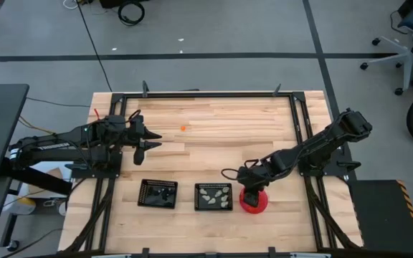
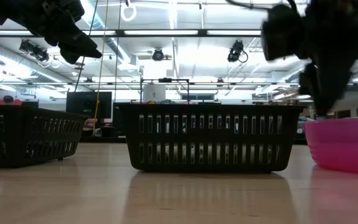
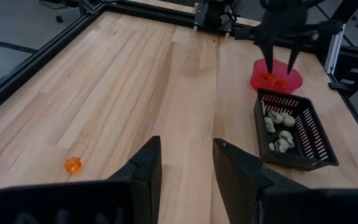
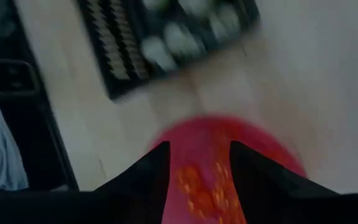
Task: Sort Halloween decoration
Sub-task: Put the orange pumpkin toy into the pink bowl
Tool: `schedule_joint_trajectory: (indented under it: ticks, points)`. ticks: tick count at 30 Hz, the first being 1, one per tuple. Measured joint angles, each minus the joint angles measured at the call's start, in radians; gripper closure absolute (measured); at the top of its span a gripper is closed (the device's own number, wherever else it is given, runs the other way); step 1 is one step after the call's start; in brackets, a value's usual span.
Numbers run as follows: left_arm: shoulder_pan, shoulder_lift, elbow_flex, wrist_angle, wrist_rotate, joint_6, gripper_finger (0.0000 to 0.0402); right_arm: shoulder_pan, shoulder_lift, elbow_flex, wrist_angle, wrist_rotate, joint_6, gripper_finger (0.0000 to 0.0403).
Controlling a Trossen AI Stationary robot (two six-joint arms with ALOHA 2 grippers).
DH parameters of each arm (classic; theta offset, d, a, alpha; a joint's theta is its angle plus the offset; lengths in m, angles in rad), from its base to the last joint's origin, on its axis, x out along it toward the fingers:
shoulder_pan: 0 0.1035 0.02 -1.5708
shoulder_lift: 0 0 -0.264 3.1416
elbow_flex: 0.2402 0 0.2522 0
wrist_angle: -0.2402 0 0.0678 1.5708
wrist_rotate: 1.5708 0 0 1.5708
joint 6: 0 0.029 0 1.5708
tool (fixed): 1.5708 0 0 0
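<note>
One orange trinket (image 1: 183, 128) (image 3: 73, 164) lies alone on the wooden table, toward the far side. My left gripper (image 1: 149, 140) (image 3: 185, 168) hovers open to its left, above the table, touching nothing. My right gripper (image 1: 248, 183) (image 4: 199, 168) hangs open just above the round pink bowl (image 1: 254, 201) (image 4: 222, 143), fingers pointing down. Several orange trinkets (image 4: 204, 186) (image 3: 272, 78) lie in the bowl. Pale trinkets (image 1: 214, 197) (image 3: 279, 130) (image 4: 179, 31) fill the middle black mesh tray (image 1: 198, 196). What the left black tray (image 1: 158, 193) holds, I cannot tell.
The two trays and the bowl stand in a row near the table's near edge; in the low view they show as the tray (image 2: 207, 137), the tray (image 2: 23, 134) and the bowl (image 2: 344, 143). A black frame (image 1: 214, 94) borders the table. Bare wood lies around the lone orange trinket.
</note>
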Motion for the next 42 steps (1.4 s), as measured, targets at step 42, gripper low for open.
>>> schedule_joint_trajectory:
  ticks: [42]
  points:
    - [0.0, 0.001, 0.0, 0.031, 0.0, 0.008, 0.0285, -0.414, 0.354, 0.183, 0.817, 0.314, -0.667, 0.0236]
